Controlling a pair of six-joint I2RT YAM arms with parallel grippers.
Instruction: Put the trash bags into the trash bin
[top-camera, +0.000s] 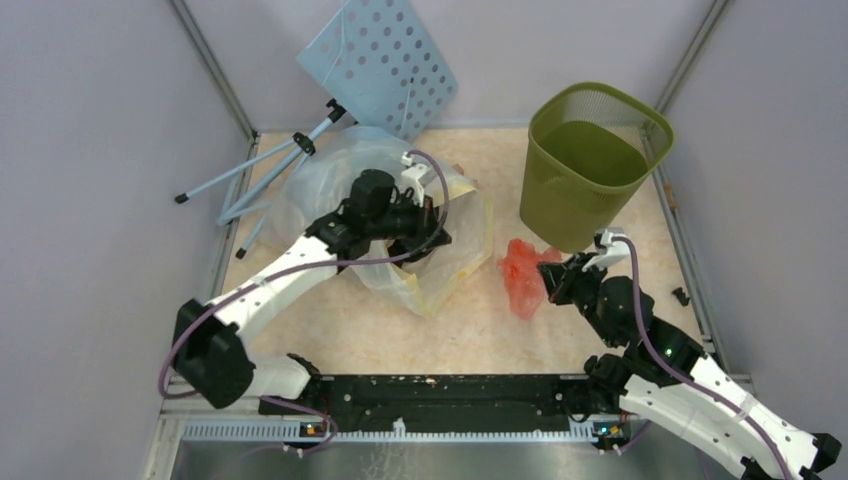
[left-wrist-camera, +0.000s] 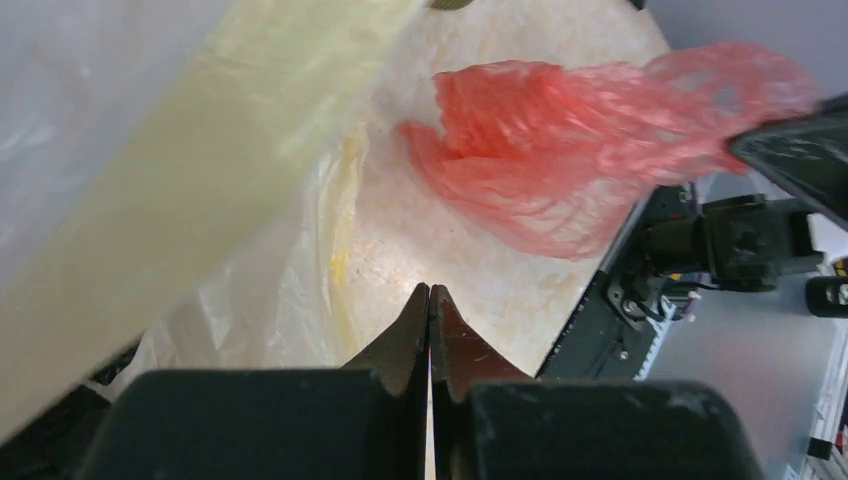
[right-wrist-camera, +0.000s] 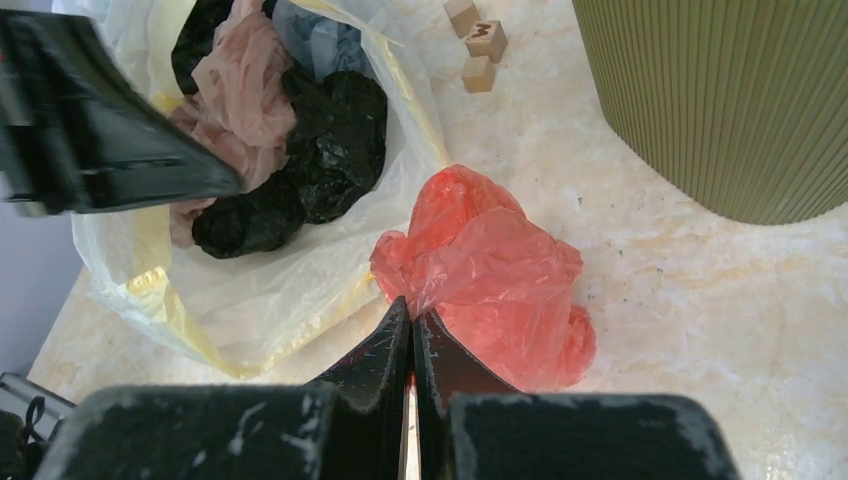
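Note:
The red-pink trash bag hangs crumpled from my right gripper just left of the olive-green trash bin, which stands upright at the back right. My right gripper is shut on the bag's near edge; in the right wrist view the tips pinch a fold of the bag, with the bin's wall to the upper right. My left gripper is shut, with nothing visible between its tips, over the clear bag. The red bag also shows in the left wrist view.
A large clear bag with a pale-yellow rim lies mid-table, holding black and pink bags. Small wooden blocks lie near the bin. A light-blue perforated board on a tripod leans at the back left. Frame rails edge the table.

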